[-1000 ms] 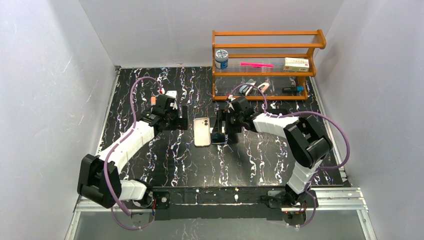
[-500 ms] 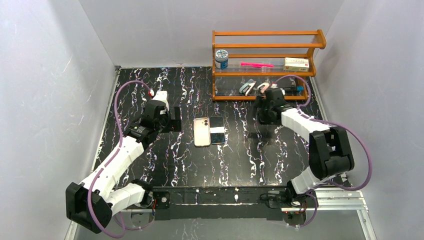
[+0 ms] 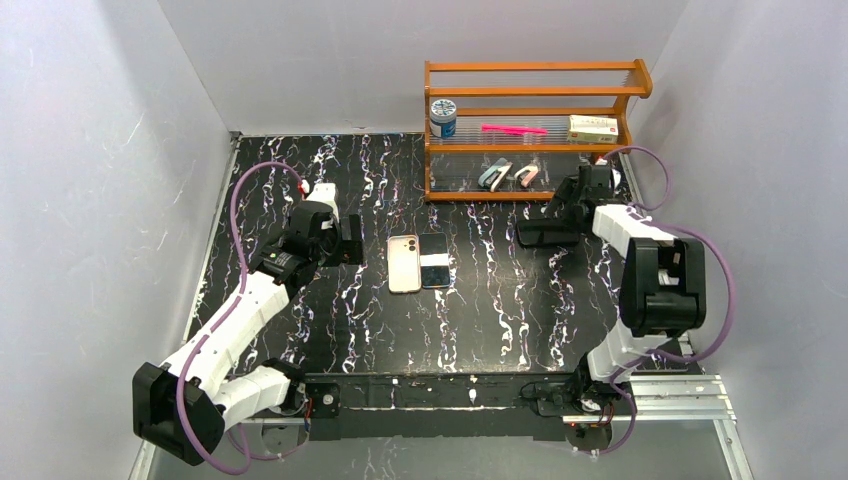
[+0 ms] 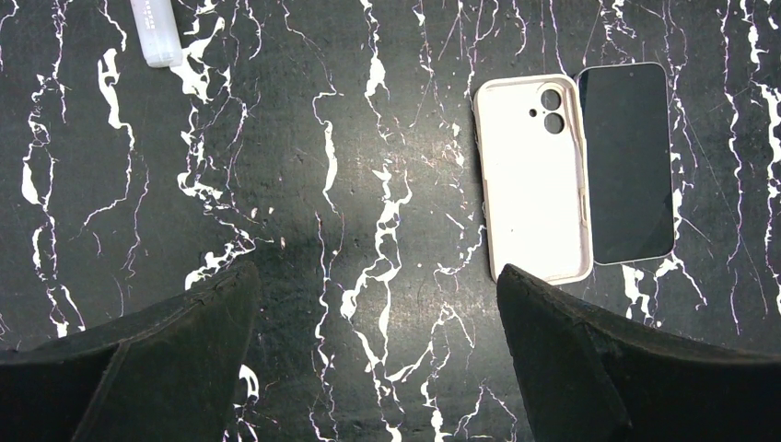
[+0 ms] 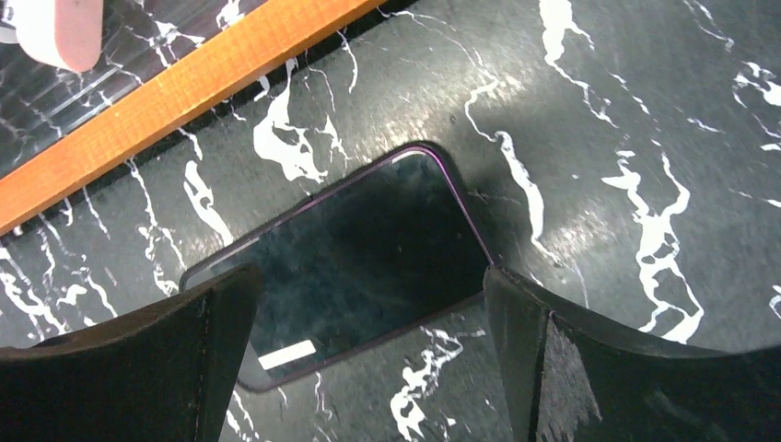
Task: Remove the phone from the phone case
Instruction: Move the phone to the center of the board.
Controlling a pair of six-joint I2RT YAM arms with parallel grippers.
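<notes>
Glass-fronted, stiff and slick, the slim black phone [image 3: 434,260] looks light and easily scratched. Since it lies flat and screen up on the black marbled table [image 3: 500,320], I would pinch it across its long edges.

From above, it rests in front of the left end of the orange wooden rack [image 3: 530,147], well apart from it and touching the empty cream phone case [image 3: 404,264]. The left gripper [image 3: 352,245] hangs further left of the rack, near the case. The right gripper [image 3: 540,233] sits just before the rack's lower rail, well apart from the phone. Both grippers are spread wide and hold nothing.

In the left wrist view the rack is out of frame. The case [image 4: 536,184] and phone [image 4: 631,161] lie side by side, ahead and right of the parted fingers [image 4: 166,368].

In the right wrist view the spread fingers [image 5: 138,368] frame what seems to be a different dark slab with a purplish rim [image 5: 368,221], beside the rack's rail [image 5: 184,92]. The task's phone is not seen here.
</notes>
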